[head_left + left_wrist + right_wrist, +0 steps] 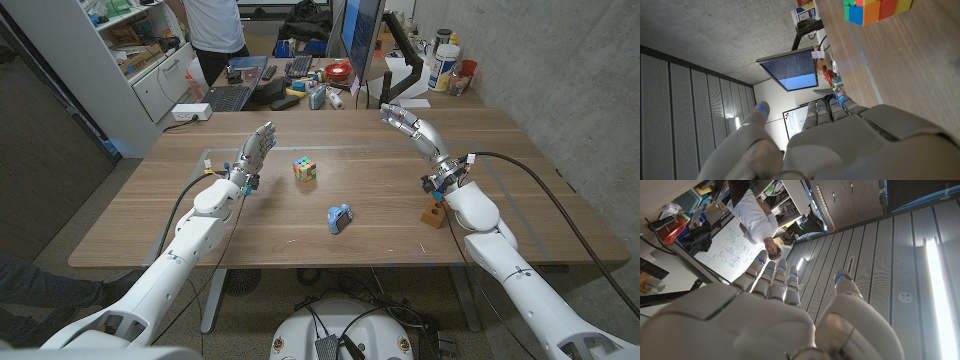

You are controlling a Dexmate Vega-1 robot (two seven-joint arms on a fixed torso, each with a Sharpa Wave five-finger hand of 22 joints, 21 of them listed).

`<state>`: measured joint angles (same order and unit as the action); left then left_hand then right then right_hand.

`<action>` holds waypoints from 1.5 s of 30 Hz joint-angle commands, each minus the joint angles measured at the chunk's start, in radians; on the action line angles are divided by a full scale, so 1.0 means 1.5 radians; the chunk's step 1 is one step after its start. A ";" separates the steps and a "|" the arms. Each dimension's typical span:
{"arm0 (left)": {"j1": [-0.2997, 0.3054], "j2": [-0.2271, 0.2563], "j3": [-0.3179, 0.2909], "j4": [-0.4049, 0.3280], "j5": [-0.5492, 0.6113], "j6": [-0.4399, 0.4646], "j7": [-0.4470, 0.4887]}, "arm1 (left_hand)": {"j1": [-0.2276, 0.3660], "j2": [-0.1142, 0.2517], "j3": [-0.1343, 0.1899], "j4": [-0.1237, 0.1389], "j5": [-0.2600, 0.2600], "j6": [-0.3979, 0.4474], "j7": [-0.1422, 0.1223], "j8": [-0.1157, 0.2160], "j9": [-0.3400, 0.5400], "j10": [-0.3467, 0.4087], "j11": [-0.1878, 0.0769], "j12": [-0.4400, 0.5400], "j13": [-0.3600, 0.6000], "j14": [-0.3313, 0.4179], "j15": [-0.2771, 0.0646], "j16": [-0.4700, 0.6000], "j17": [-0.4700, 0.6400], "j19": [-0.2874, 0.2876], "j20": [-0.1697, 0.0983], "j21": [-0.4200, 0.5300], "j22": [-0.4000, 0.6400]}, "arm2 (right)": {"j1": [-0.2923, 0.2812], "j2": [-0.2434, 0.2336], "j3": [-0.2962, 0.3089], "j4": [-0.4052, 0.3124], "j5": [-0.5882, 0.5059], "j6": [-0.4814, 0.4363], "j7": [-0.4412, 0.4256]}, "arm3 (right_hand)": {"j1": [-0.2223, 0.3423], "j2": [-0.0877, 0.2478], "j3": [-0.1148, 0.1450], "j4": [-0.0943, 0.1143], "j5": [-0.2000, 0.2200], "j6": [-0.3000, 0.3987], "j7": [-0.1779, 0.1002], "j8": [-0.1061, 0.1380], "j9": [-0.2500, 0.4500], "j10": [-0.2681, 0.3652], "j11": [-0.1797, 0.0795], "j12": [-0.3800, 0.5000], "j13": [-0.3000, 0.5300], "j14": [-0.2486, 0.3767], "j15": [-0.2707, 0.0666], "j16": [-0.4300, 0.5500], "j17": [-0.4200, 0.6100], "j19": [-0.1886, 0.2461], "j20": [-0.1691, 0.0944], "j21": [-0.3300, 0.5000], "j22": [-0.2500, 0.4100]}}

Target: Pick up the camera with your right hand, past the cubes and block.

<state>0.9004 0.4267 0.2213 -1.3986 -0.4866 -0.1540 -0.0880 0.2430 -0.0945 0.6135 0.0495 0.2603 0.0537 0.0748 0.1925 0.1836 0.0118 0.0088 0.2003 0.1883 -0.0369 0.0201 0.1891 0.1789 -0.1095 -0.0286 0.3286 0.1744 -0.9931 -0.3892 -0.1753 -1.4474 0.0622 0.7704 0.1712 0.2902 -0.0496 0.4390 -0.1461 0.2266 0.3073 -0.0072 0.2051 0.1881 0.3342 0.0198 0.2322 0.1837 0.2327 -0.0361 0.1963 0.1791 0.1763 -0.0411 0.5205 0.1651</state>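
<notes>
A small blue camera (340, 218) lies on the wooden table (150, 215) near its front edge, in the middle. Behind it stands a multicoloured cube (304, 169), whose corner I also see as the cube (875, 10) in the left wrist view. A small wooden block (433, 215) sits under my right wrist. My right hand (408, 124) is raised above the table's right side, open, fingers stretched out, well away from the camera. My left hand (256, 150) is lifted left of the cube, open and holding nothing.
At the table's far edge are a laptop (230, 97), a monitor (360, 35), bottles and small clutter (447, 68). A person in a white shirt (215, 25) stands behind, beside shelves (130, 45). A black cable (545, 180) trails over the table's right side.
</notes>
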 commanded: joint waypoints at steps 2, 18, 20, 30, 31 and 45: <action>0.002 0.006 -0.001 -0.009 0.004 0.001 0.002 | 0.004 0.004 -0.002 -0.001 0.005 0.001 0.000 0.003 0.003 -0.001 0.003 0.002 0.002 -0.006 -0.001 0.001 0.004 0.004 0.002 -0.001 0.002 | -0.012 -0.013 0.000 -0.031 -0.064 0.021 -0.029 | 0.009 0.000 0.004 0.000 0.004 0.007 -0.003 0.002 0.004 0.004 -0.001 0.003 0.004 0.004 -0.002 0.002 0.003 0.006 -0.008 -0.005 0.004; -0.008 0.006 0.001 0.004 0.005 -0.001 -0.006 | 0.004 0.004 -0.003 -0.002 0.005 0.001 0.000 0.003 0.003 0.000 0.003 0.002 0.002 -0.006 -0.001 0.001 0.004 0.004 0.003 -0.004 0.002 | -0.022 -0.003 0.008 -0.038 -0.158 0.069 -0.104 | 0.036 0.012 0.017 -0.006 0.010 0.023 -0.014 0.006 0.004 0.021 -0.007 0.007 0.004 0.015 -0.010 0.002 0.002 0.017 -0.012 -0.015 0.004; -0.010 0.005 0.001 0.007 0.005 -0.003 -0.008 | 0.004 0.005 -0.004 -0.001 0.005 0.001 0.000 0.003 0.003 -0.001 0.003 0.002 0.002 -0.006 -0.001 0.001 0.004 0.004 0.003 -0.004 0.002 | -0.023 -0.004 0.007 -0.040 -0.160 0.069 -0.106 | 0.038 0.012 0.018 -0.007 0.010 0.025 -0.016 0.006 0.004 0.021 -0.008 0.007 0.004 0.016 -0.012 0.003 0.002 0.017 -0.012 -0.016 0.004; -0.018 0.003 0.001 0.017 0.003 -0.009 -0.016 | 0.004 0.005 -0.005 -0.002 0.005 0.001 0.000 0.003 0.003 0.000 0.002 0.002 0.002 -0.006 -0.002 0.001 0.004 0.004 0.005 -0.006 0.002 | -0.028 -0.016 0.004 -0.058 -0.193 0.061 -0.116 | 0.044 0.011 0.020 -0.008 0.011 0.027 -0.017 0.006 0.004 0.022 -0.010 0.007 0.004 0.020 -0.013 0.002 0.002 0.019 -0.012 -0.021 0.004; -0.019 0.002 0.001 0.019 0.002 -0.011 -0.017 | 0.004 0.005 -0.005 -0.002 0.005 0.001 -0.001 0.003 0.003 0.000 0.002 0.003 0.002 -0.006 -0.002 0.001 0.004 0.004 0.005 -0.007 0.002 | -0.027 -0.017 0.003 -0.057 -0.197 0.064 -0.117 | 0.044 0.011 0.020 -0.008 0.011 0.027 -0.017 0.006 0.004 0.022 -0.009 0.007 0.004 0.020 -0.013 0.002 0.002 0.020 -0.012 -0.021 0.004; -0.030 0.001 0.002 0.033 0.000 -0.014 -0.028 | 0.006 0.006 -0.007 -0.002 0.006 0.002 0.006 0.003 0.003 -0.002 0.011 0.001 0.002 -0.005 0.002 0.001 0.003 0.007 -0.012 -0.012 0.002 | -0.032 -0.042 0.005 -0.089 -0.248 0.050 -0.126 | 0.051 0.010 0.022 -0.006 0.012 0.033 -0.026 0.006 0.004 0.032 -0.015 0.009 0.004 0.030 -0.021 0.004 0.003 0.028 -0.014 -0.027 0.004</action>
<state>0.8698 0.4315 0.2222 -1.3663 -0.4830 -0.1695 -0.1162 0.2430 -0.0945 0.6061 0.0487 0.2603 0.0537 0.0748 0.1924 0.1836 0.0080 0.0126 0.2003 0.1883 -0.0369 0.0201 0.1891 0.1789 -0.0966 -0.0301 0.3142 0.1743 -1.0339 -0.4224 -0.1687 -1.5414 -0.2526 0.8690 -0.0107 0.3564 -0.0394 0.4667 -0.1544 0.2404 0.3505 -0.0430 0.2109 0.1931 0.3753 0.0002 0.2399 0.1884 0.2719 -0.0393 0.1963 0.1790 0.2084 -0.0374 0.4860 0.1701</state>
